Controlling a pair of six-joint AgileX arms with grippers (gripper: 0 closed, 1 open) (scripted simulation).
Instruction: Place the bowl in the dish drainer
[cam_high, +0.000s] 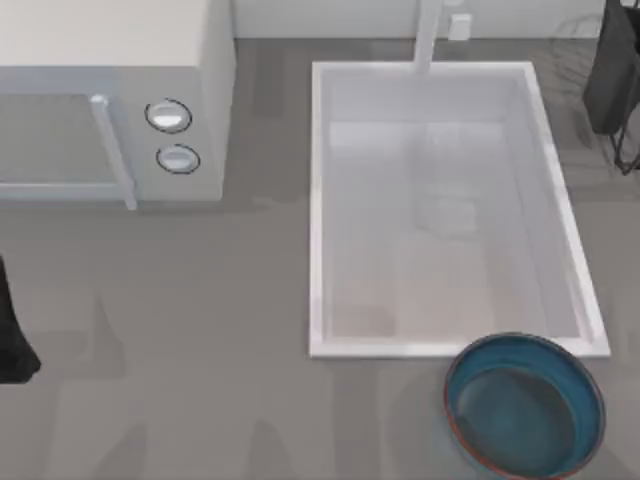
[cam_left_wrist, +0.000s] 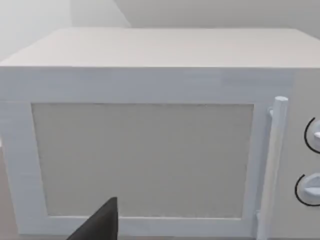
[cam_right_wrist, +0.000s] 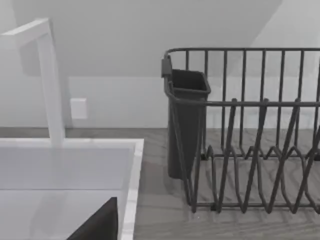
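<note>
Top view: bowl (cam_high: 524, 405) sits empty on the worktop (cam_high: 200, 350), just in front of the sink (cam_high: 318, 200) basin's near-right corner. Dish drainer (cam_right_wrist: 250, 150) holds nothing. Hand states: both empty.

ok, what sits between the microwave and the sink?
Nothing: in the top view a bare strip of grey counter separates the microwave from the sink rim.
</note>
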